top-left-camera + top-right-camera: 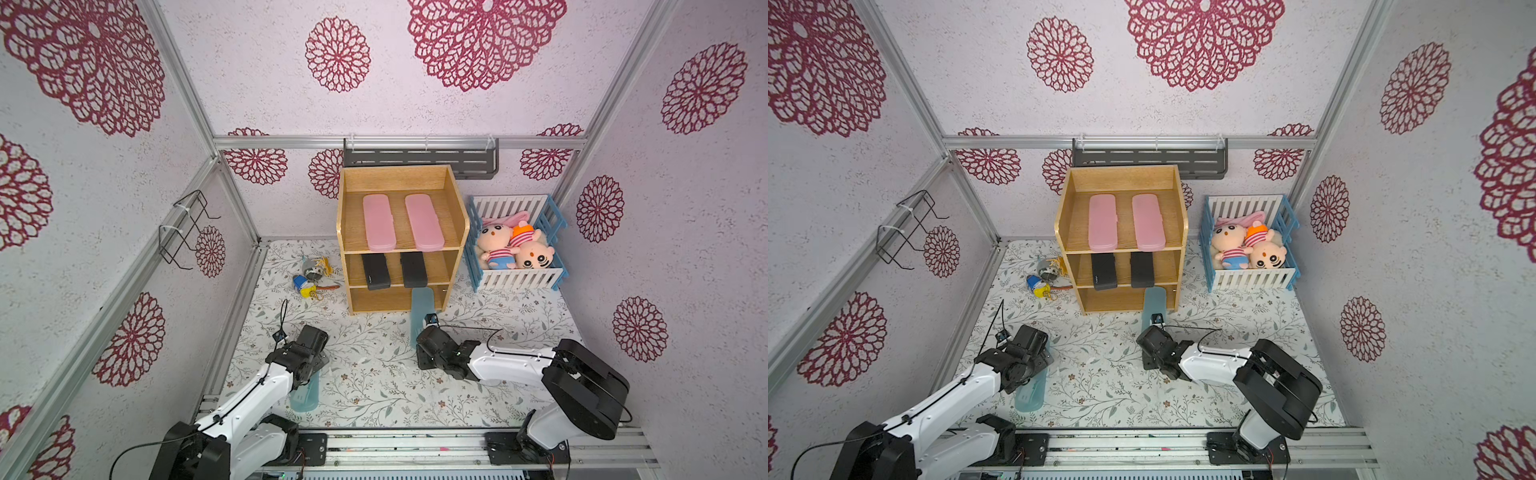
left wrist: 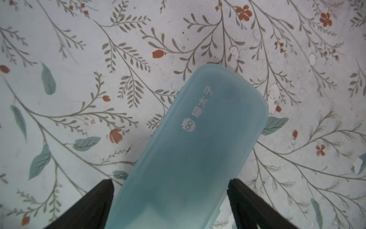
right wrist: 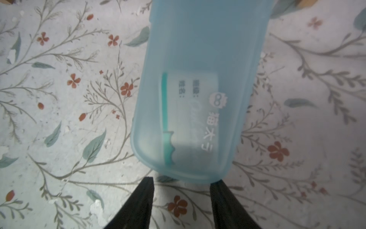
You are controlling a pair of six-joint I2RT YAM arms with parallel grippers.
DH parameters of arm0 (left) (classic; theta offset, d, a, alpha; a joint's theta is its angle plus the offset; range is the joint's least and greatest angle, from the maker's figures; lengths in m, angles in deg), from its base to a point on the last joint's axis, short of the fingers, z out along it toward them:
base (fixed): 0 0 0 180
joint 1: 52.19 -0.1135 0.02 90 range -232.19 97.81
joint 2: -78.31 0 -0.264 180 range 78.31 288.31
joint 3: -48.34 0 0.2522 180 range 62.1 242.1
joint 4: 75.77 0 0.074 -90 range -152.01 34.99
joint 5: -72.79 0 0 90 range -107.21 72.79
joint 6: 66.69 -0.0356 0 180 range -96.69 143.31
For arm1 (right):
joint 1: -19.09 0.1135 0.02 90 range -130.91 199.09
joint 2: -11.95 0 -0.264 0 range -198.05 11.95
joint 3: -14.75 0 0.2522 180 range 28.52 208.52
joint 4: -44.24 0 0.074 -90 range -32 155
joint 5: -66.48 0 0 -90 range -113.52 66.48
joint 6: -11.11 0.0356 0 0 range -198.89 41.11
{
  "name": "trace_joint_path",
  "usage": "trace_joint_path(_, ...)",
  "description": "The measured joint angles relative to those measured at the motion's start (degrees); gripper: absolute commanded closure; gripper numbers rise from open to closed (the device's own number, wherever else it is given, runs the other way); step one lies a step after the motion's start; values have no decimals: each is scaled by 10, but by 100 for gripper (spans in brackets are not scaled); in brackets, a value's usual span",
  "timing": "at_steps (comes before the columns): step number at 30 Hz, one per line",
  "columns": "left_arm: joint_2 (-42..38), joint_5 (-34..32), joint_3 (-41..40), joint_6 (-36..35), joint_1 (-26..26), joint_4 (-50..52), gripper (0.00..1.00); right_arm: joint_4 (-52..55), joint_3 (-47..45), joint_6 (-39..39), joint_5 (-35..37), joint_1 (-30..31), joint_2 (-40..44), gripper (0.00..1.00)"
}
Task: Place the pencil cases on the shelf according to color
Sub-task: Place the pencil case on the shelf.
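Note:
The wooden shelf (image 1: 341,232) holds two pink pencil cases (image 1: 378,222) on its top tier and two black ones (image 1: 375,270) on the middle tier. A light blue case (image 1: 422,301) (image 3: 198,79) lies on the mat with its far end inside the bottom tier. My right gripper (image 3: 181,180) sits just in front of its near end, with its jaws partly apart and only mat between them. Another light blue case (image 1: 306,395) (image 2: 188,148) lies askew on the mat at the front left. My left gripper (image 2: 170,180) straddles it, open, with a sliver of mat showing beside one finger.
A blue-and-white crate (image 1: 517,279) of plush toys stands right of the shelf. Small clutter (image 1: 311,276) lies on the mat to the shelf's left. A grey metal rack (image 1: 419,158) hangs on the back wall and a wire holder (image 1: 183,228) on the left wall.

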Motion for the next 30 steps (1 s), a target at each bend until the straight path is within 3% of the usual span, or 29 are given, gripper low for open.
trace_joint_path(18, -14, -6, 10, 0, 0, 14, 3, -14, 74, -69, 15, -54, -50, 46)
trace_joint_path(30, -60, -24, 30, -3, 0, 47, 3, 5, 17, -51, -2, -12, 74, 48)
